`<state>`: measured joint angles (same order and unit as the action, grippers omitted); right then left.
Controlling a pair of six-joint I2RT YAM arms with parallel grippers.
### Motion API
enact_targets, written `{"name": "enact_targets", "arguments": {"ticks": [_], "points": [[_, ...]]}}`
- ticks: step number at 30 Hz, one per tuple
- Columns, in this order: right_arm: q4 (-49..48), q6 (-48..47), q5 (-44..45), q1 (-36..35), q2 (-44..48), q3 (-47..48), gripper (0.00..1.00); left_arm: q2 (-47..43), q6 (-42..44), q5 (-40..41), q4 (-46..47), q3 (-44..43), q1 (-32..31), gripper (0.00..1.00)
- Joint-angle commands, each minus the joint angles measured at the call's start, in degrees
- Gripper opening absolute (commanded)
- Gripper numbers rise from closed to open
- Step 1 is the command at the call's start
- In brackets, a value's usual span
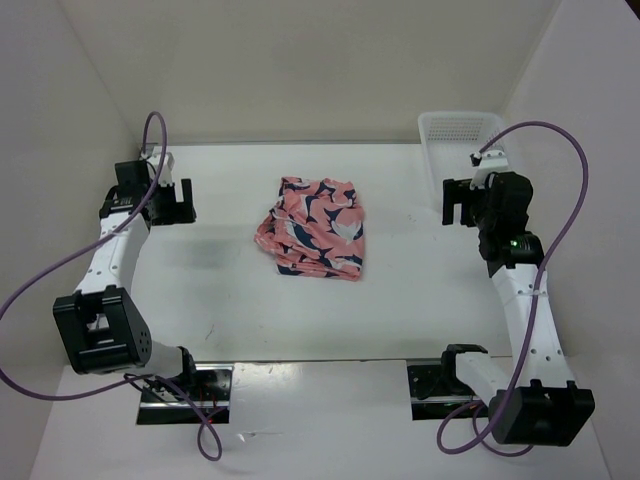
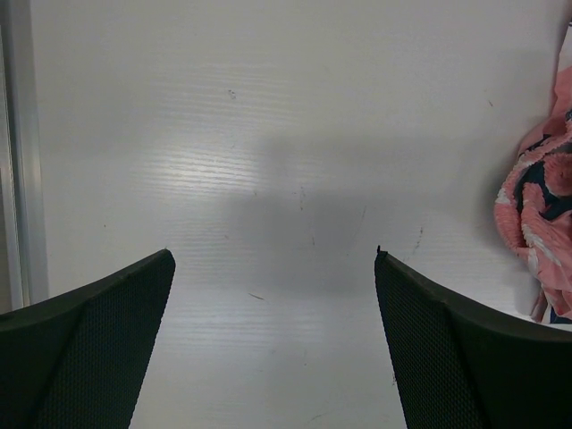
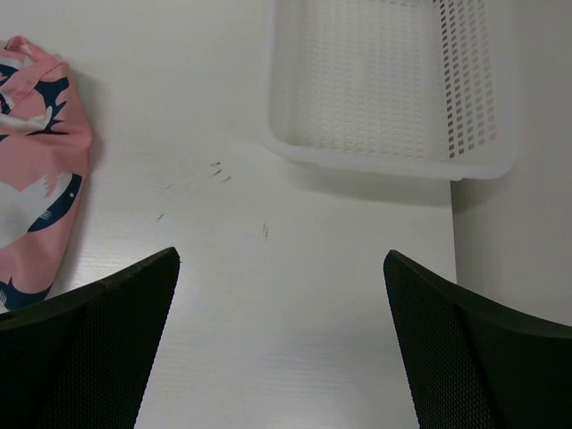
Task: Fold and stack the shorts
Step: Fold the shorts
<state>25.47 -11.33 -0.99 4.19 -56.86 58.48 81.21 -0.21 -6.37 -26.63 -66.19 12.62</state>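
The salmon-pink shorts point(image 1: 315, 227) with navy and white fish shapes lie in a rumpled, folded heap at the table's middle. Their edge shows at the right of the left wrist view point(image 2: 542, 210) and at the left of the right wrist view point(image 3: 36, 179). My left gripper point(image 1: 170, 202) hovers well to the left of the shorts, open, with only bare table between its fingers point(image 2: 89, 331). My right gripper point(image 1: 462, 203) hovers to the right of the shorts, open and empty, beside the basket.
A white plastic mesh basket point(image 1: 440, 135) stands at the far right corner, also seen ahead of the right gripper point(image 3: 375, 156). White walls close the table on the left, back and right. Purple cables loop from both arms.
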Motion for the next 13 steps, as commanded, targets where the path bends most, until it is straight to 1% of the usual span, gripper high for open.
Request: {"name": "enact_targets", "arguments": {"ticks": [1, 13], "points": [[-1.83, 0.70, -0.50, 0.47, 2.02, -0.64, 1.00, -2.46, 0.21, 0.31, 1.76, 0.28, 0.03, 0.99], [-1.30, 0.70, -1.03, 0.47, 4.38, -2.23, 1.00, -3.51, 0.21, -0.40, 2.29, 0.80, 0.03, 0.99]]}}
